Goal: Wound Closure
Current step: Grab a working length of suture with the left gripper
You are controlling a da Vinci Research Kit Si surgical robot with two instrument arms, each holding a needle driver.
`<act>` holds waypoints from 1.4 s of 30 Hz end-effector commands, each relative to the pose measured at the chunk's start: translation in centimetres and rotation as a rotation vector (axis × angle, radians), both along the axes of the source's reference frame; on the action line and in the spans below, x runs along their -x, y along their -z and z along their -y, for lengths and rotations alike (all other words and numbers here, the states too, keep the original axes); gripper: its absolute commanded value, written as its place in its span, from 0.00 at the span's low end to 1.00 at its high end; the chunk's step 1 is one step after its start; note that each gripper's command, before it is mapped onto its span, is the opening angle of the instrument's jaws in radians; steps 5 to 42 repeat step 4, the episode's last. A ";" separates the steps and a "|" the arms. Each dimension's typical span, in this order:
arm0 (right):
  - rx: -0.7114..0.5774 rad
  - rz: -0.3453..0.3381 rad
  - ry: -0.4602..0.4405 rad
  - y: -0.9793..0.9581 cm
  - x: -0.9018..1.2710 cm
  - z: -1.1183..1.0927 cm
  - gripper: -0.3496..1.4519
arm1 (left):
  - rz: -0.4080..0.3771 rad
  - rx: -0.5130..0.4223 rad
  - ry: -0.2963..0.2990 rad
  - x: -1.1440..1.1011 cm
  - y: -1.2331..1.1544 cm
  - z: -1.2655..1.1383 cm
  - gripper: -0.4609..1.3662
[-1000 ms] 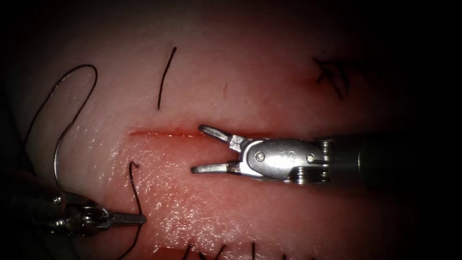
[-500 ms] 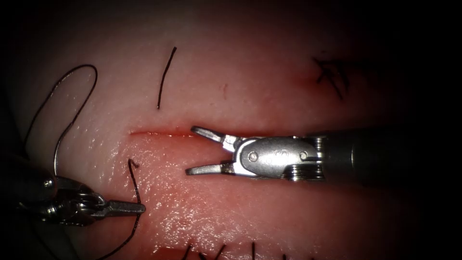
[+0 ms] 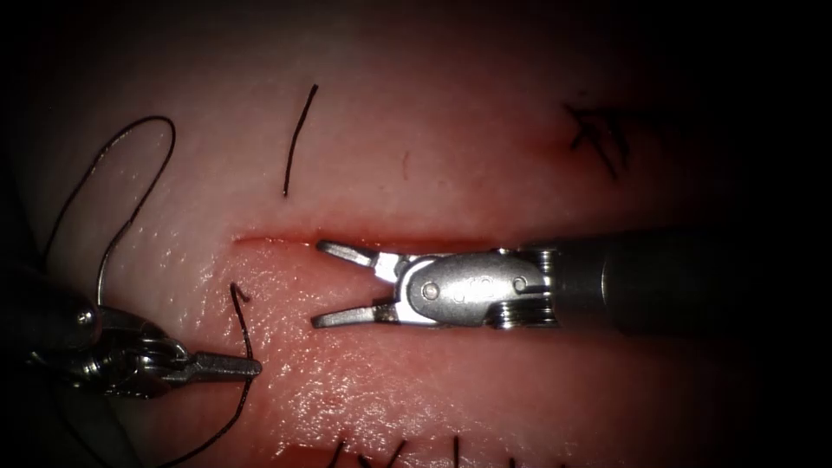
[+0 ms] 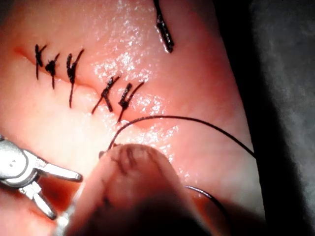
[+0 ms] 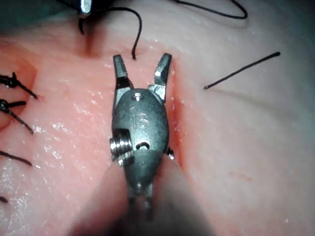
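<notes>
The cut [image 3: 277, 238] runs across the tissue [image 3: 433, 130] with red fluid along it. My right tool [image 3: 319, 284] lies over the cut, its jaws open and holding nothing; the same open jaws appear in the right wrist view [image 5: 141, 63] and the left wrist view [image 4: 65, 195]. My left tool [image 3: 253, 368] sits below the cut's left end, jaws shut on the dark thread [image 3: 247, 334], which rises to a short end in the tissue. The curved needle [image 3: 102, 277] lies free on the tissue at the far left, one end behind the left tool's wrist, with thread looping from its other end.
A loose cut piece of thread [image 3: 299, 139] lies above the cut. Finished stitches sit at the upper right [image 3: 598, 134] and along the lower edge [image 3: 394, 452], also visible as a row of stitches [image 4: 71, 71]. The thread loop [image 3: 147, 126] curves at the far left.
The right tool has slid left along the cut with its jaws still open. The left tool has moved slightly up with the thread. The needle has stayed in place.
</notes>
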State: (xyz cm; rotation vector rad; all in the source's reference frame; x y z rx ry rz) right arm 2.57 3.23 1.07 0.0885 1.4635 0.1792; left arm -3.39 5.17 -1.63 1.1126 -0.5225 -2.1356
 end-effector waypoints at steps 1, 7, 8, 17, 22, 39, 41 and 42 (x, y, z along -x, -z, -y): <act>0.000 0.001 -0.001 0.00 0.00 -0.01 0.62 | -0.005 -0.002 -0.004 0.00 0.00 0.01 0.06; 0.000 0.001 -0.001 0.00 0.00 -0.01 0.61 | -0.005 -0.002 -0.004 0.00 0.01 0.02 0.06; 0.000 0.001 -0.001 0.00 0.00 -0.01 0.61 | -0.005 -0.002 -0.004 0.00 0.01 0.02 0.06; 0.000 0.001 -0.001 0.00 0.00 -0.01 0.61 | -0.005 -0.002 -0.004 0.00 0.01 0.02 0.06; 0.000 0.001 -0.001 0.00 0.00 -0.01 0.61 | -0.005 -0.002 -0.004 0.00 0.01 0.02 0.06; 0.000 0.001 -0.001 0.00 0.00 -0.01 0.61 | -0.005 -0.002 -0.004 0.00 0.01 0.02 0.06; 0.000 0.001 -0.001 0.00 0.00 -0.01 0.61 | -0.005 -0.002 -0.004 0.00 0.01 0.02 0.06; 0.000 0.001 -0.001 0.00 0.00 -0.01 0.61 | -0.005 -0.002 -0.004 0.00 0.01 0.02 0.06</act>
